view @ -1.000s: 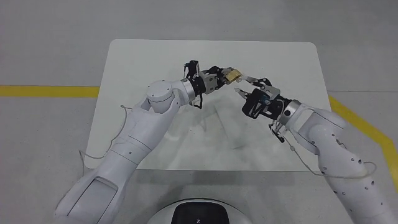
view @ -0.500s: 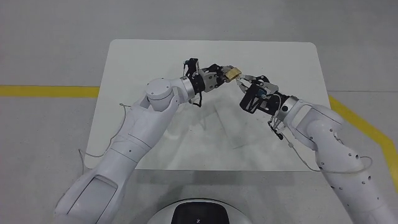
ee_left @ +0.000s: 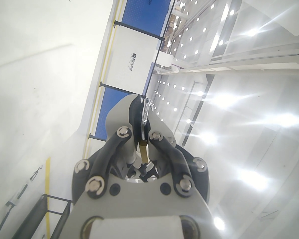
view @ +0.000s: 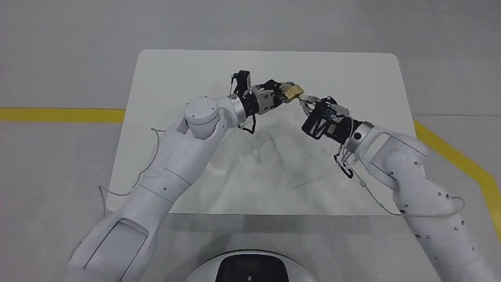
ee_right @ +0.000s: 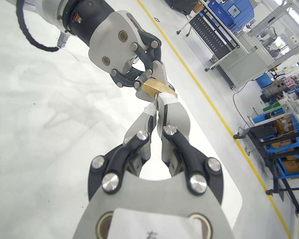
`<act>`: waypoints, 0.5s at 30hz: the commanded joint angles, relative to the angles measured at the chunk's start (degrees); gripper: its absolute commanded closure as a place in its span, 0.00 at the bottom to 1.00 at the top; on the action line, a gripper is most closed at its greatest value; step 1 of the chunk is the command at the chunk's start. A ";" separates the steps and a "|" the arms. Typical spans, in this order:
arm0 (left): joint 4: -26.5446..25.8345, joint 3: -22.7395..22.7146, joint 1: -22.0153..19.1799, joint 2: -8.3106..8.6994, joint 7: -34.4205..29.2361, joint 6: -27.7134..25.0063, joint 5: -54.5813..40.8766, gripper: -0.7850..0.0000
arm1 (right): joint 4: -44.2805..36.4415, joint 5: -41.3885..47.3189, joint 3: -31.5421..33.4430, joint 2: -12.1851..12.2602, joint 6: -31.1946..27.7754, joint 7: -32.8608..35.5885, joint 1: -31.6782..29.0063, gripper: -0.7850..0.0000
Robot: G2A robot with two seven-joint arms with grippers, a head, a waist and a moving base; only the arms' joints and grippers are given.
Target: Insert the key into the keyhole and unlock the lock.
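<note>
Above the middle of the white table (view: pixel 188 78), my left gripper (view: pixel 282 94) is shut on a brass padlock (view: pixel 293 92). The right wrist view shows the padlock (ee_right: pixel 157 87) pinched between the left gripper's fingers (ee_right: pixel 162 72). My right gripper (ee_right: pixel 158 106) is shut on the key (ee_right: pixel 156 99), a sliver of metal between its taped tips. The key's tip touches the padlock's underside; how far it is in I cannot tell. In the left wrist view the brass body (ee_left: pixel 144 152) sits deep between the fingers (ee_left: pixel 156 125). From above, the right gripper (view: pixel 307 104) sits just right of the padlock.
The table's far edge lies a little beyond both grippers. A yellow floor line (view: pixel 55 114) runs past the table. Benches and racks (ee_right: pixel 221 33) stand beyond it.
My right gripper has moved slightly toward the padlock and shut on the key. The left arm has held the padlock almost still.
</note>
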 commanded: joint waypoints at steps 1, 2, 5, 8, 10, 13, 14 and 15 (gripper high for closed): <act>-0.76 0.30 0.15 0.05 0.73 -0.59 1.71 1.00 | 0.98 5.16 0.38 -0.26 0.48 0.08 -0.15 1.00; -1.24 0.37 0.30 0.08 1.25 -0.95 2.47 1.00 | 1.68 7.27 0.77 -0.34 0.16 0.38 0.07 1.00; -2.66 0.51 0.87 0.23 2.39 -2.07 4.83 1.00 | 3.45 13.49 1.52 -0.55 -1.35 1.34 0.47 1.00; -3.70 0.50 1.55 0.38 2.51 -2.95 6.27 1.00 | 5.06 17.59 2.23 -0.63 -2.76 2.99 1.02 1.00; -4.20 0.43 1.91 0.49 2.73 -3.72 7.32 1.00 | 5.90 20.63 2.50 -0.73 -3.76 3.51 1.26 1.00; -4.82 0.31 2.21 0.69 2.96 -4.82 9.33 1.00 | 6.90 24.30 2.71 -0.86 -4.83 4.34 1.49 1.00; -5.06 0.35 2.26 0.76 3.02 -5.02 10.20 1.00 | 7.38 25.54 2.83 -0.89 -5.34 4.67 1.65 1.00; -5.33 0.37 2.31 0.82 3.15 -5.24 11.07 1.00 | 7.74 26.46 2.98 -0.91 -5.56 4.98 1.85 1.00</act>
